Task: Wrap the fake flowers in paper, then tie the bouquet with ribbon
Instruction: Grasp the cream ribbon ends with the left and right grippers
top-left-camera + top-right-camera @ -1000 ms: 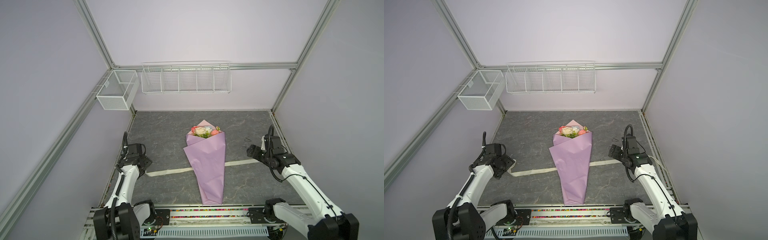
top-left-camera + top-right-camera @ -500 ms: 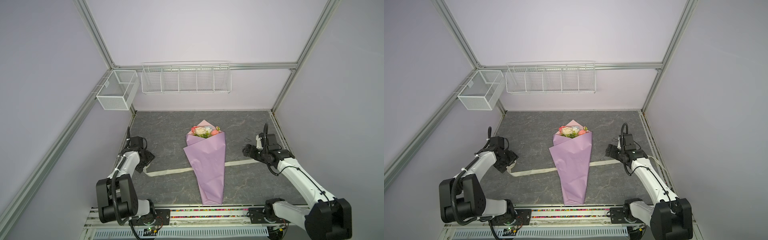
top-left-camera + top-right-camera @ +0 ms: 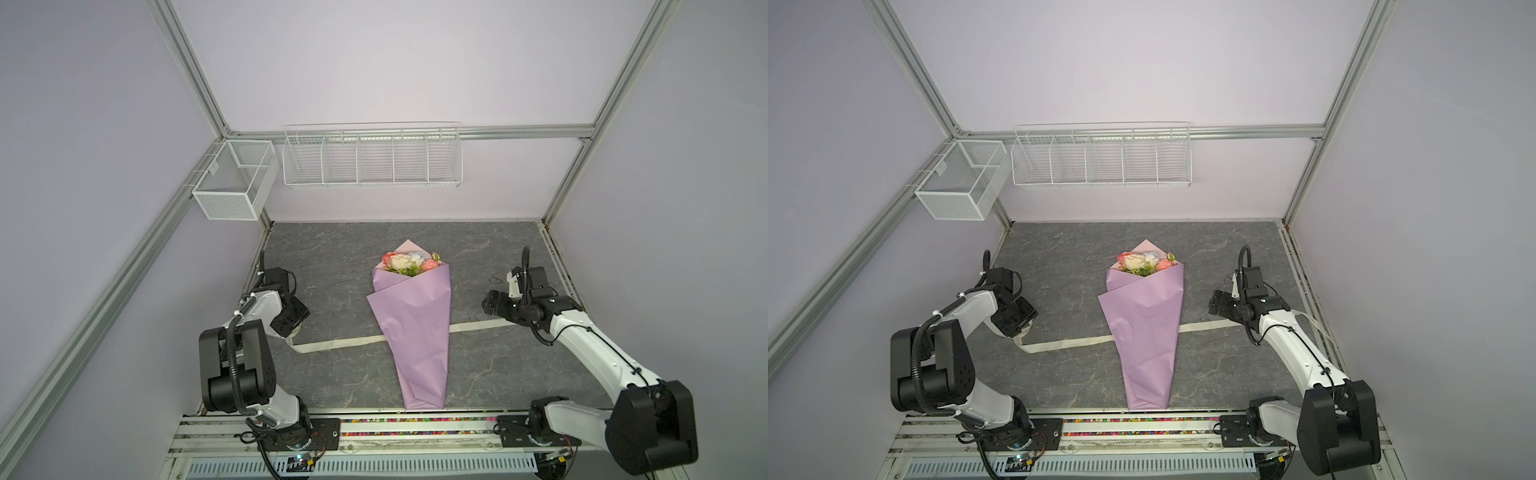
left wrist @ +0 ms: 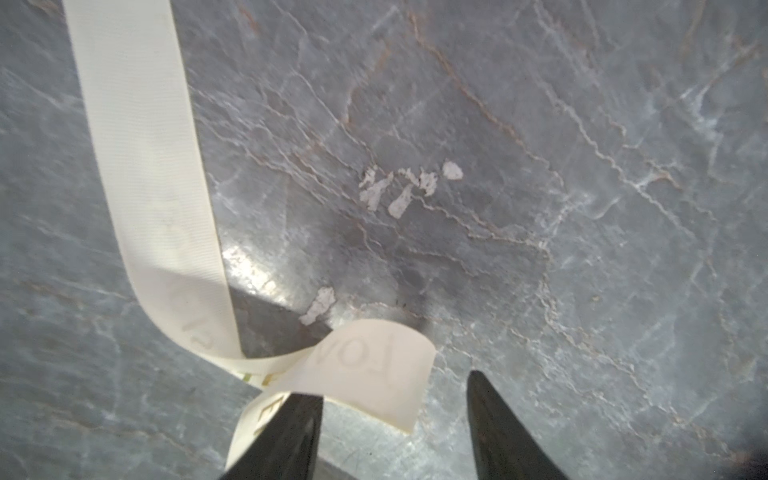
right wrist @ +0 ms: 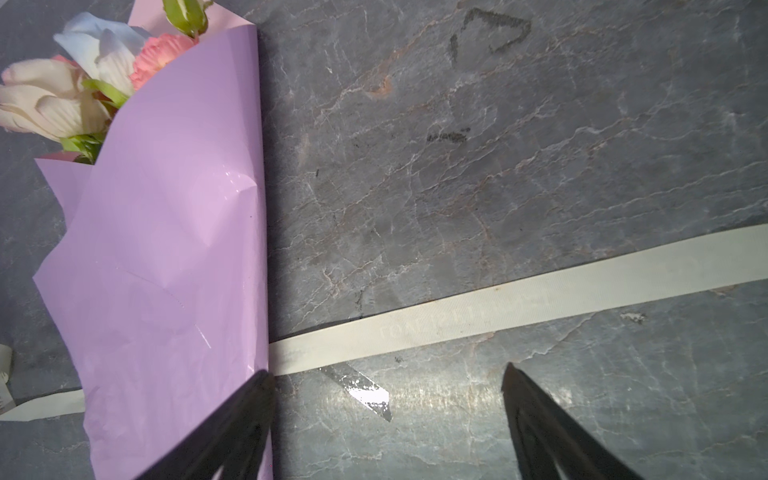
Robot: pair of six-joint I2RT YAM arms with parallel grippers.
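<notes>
Left gripper [image 4: 390, 386]: jaws partly apart with a clear gap, nothing clamped; the curled free end of the ribbon [image 4: 149, 166] lies against one fingertip
Right gripper [image 5: 386, 370]: jaws spread wide, empty, hovering just beside the ribbon's other stretch
Bouquet of fake flowers [image 3: 409, 262]: centre of the table [image 3: 332, 257], rolled in the wrapping paper [image 3: 411, 328], between the two grippers and apart from both
Long axis: blooms at the far end, paper tip toward the robot's base; the ribbon runs crosswise beneath the wrap
Bearing: right of the left gripper, left of the right gripper
Nearer arm: right to the wrap; left to a ribbon end, judged the likelier first pick-up
Count: two grippers, one bouquet, one paper sheet, one ribbon, two wire baskets [image 3: 372, 158] on the wall
</notes>
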